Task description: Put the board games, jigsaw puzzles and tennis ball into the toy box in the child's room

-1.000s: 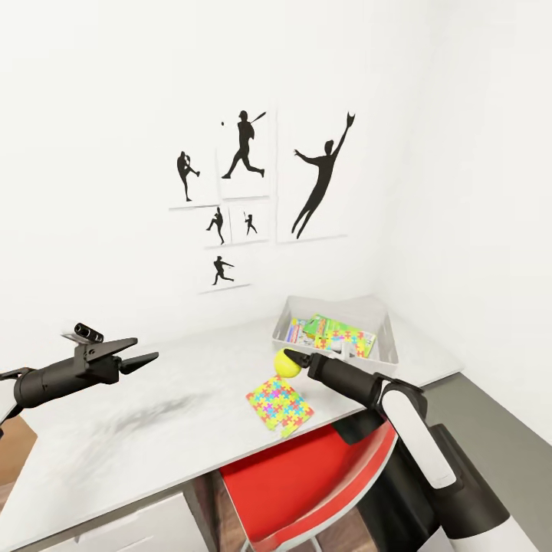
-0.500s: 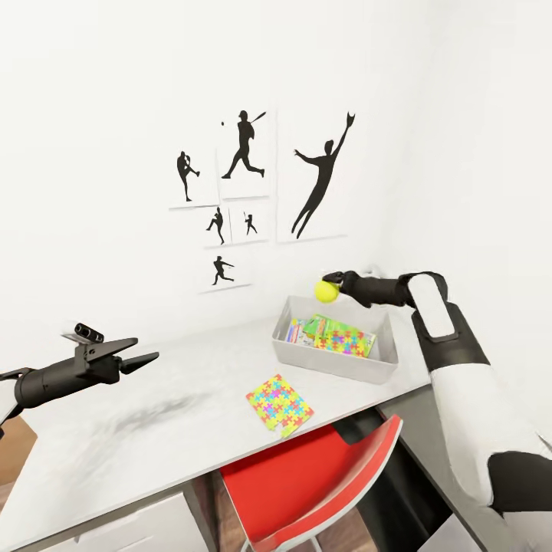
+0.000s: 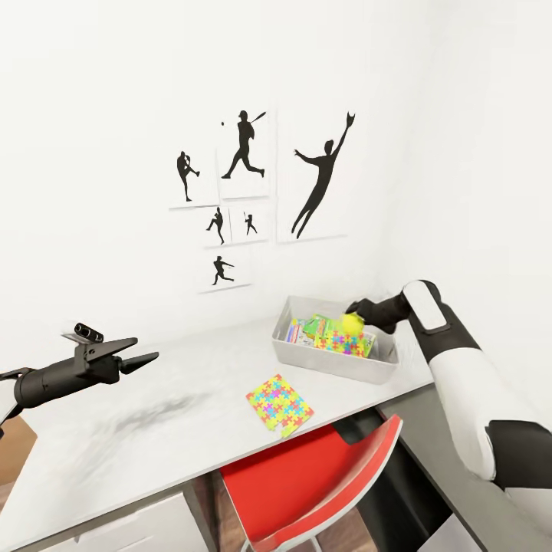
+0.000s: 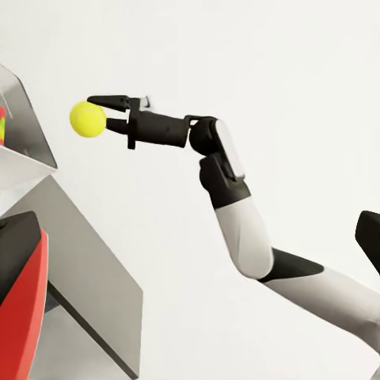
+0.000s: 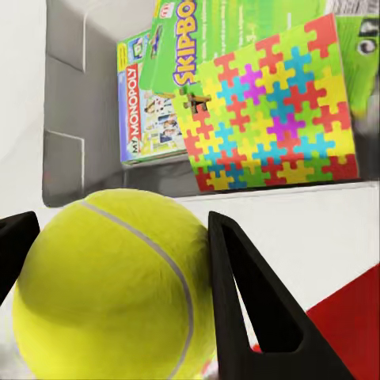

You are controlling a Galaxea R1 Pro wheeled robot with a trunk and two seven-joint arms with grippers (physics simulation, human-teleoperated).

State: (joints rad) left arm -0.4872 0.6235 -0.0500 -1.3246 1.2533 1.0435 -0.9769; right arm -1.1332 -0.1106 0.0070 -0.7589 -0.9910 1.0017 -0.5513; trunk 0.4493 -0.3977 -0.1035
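1. In the right wrist view, two box covers in the toy box (image 5: 71, 103) carried readable print: "MONOPOLY" ran along the edge of one board game (image 5: 146, 111), and "SKIPBO" ran across the green box (image 5: 229, 32) next to it.
2. A jigsaw puzzle (image 5: 273, 111) of red, yellow, green, blue and pink pieces lay on top of those boxes, tilted so its corners pointed off-square to the box walls.
3. The right gripper (image 3: 354, 322) was clamped on the tennis ball (image 3: 352, 323), one finger on each side, and held it up in front of the toy box (image 3: 330, 362).
4. A second jigsaw puzzle (image 3: 279, 404) lay flat on the table (image 3: 153, 429) near the front edge, above the red chair (image 3: 307, 475), turned diamond-wise to that edge.
5. The left gripper (image 3: 136, 354) hung above the table's left end, well apart from the toys, its pointed fingers parted and empty.
6. Black baseball-player silhouettes (image 3: 253, 184) hung on the white wall behind the table.
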